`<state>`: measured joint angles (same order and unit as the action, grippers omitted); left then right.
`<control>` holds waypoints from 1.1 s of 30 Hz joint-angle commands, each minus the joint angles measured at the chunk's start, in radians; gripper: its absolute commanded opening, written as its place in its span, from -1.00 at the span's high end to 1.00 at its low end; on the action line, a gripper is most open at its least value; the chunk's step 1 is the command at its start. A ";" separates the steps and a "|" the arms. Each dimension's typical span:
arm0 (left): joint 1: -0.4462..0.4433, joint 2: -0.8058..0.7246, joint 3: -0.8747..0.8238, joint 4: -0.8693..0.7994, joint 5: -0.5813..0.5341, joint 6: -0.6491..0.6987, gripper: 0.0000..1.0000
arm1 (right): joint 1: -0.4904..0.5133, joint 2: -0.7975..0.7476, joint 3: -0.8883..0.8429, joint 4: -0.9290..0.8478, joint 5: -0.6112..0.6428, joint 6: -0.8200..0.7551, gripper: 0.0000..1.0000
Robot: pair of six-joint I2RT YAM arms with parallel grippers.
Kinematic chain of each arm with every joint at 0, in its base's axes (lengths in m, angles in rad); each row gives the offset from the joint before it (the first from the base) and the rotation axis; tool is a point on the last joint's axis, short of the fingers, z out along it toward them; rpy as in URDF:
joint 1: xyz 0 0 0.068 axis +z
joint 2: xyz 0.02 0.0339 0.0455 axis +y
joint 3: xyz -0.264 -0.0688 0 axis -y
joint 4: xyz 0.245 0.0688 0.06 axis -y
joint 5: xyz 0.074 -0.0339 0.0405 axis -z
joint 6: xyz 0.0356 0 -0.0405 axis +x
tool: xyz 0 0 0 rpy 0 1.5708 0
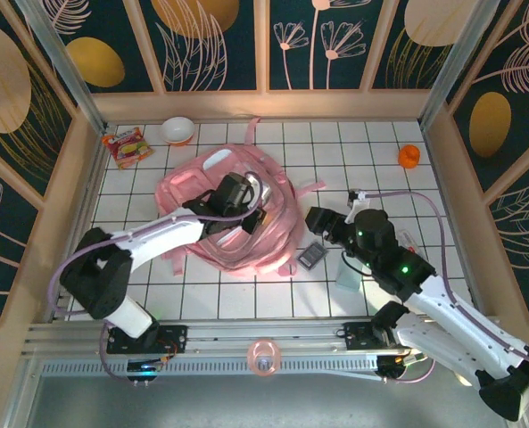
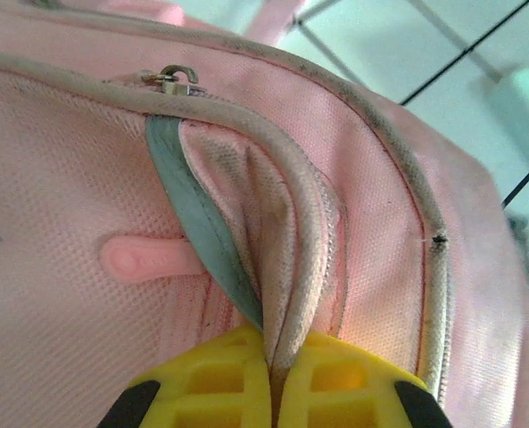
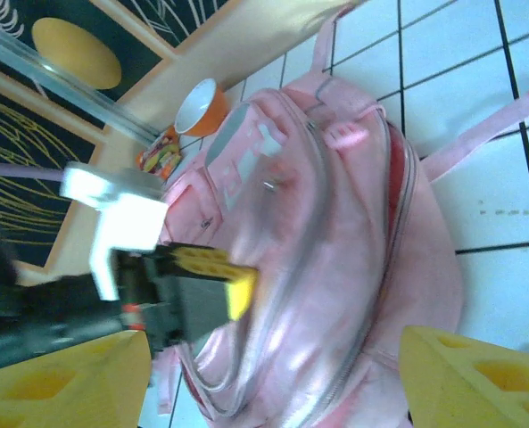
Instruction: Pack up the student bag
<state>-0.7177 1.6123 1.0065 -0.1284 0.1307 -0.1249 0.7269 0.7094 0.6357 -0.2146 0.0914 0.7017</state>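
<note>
The student bag [image 1: 273,234], a big soft pink backpack, lies in the middle of the tiled table. My left gripper [image 1: 246,203] reaches over it from the left. In the left wrist view its yellow fingers [image 2: 210,374] are shut on the grey piped rim [image 2: 286,178] of the bag's opening, pinching the fabric into a fold beside a metal zip pull [image 2: 177,78]. My right gripper [image 1: 322,223] hovers just right of the bag, open with nothing between its fingertips [image 3: 469,374]. The right wrist view looks across the bag [image 3: 335,232] at the left gripper [image 3: 233,281].
A small dark flat item [image 1: 311,257] and a pale block [image 1: 349,272] lie right of the bag, near my right arm. At the back stand an orange cup [image 1: 409,157], a bowl [image 1: 177,130] and a snack packet [image 1: 126,145]. A pink ring [image 1: 264,357] sits on the front rail.
</note>
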 commanded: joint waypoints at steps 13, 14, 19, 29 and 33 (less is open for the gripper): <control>0.140 -0.192 -0.013 0.008 0.017 -0.173 -0.45 | 0.139 0.214 0.131 0.019 -0.186 -0.696 -0.46; 0.186 -0.237 -0.027 0.004 0.044 -0.194 -0.49 | 0.172 0.263 0.159 -0.008 -0.169 -0.765 -0.46; 0.402 -0.393 -0.152 -0.033 0.148 -0.285 -0.57 | 0.335 0.547 0.304 -0.121 -0.060 -1.045 -0.47; 0.613 -0.458 -0.351 0.107 0.362 -0.494 -0.56 | 0.480 0.962 0.427 -0.083 0.170 -1.390 -0.55; 0.613 -0.441 -0.348 0.116 0.367 -0.499 -0.54 | 0.473 0.973 0.380 0.032 0.230 -1.434 -0.59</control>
<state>-0.1101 1.1645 0.6518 -0.0681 0.4507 -0.5850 1.2068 1.6875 1.0309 -0.2764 0.2276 -0.6365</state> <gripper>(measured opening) 0.771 0.792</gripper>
